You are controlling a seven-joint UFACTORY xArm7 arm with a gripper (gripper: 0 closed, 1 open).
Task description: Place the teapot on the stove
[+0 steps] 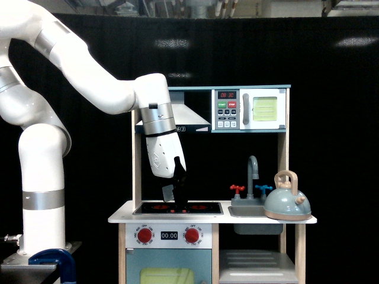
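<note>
Teapot (287, 204) beside sink (251, 210)

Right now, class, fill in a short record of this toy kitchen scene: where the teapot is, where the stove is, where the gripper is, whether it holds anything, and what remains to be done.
teapot: upright on the counter's far end at the exterior view's right, to the right of the sink
stove: black panel on the counter, nothing standing on it
gripper: tilted, low over the stove
jaws: empty; open or shut cannot be told
gap: gripper and teapot apart, sink between them
task status: teapot not yet picked up
</note>
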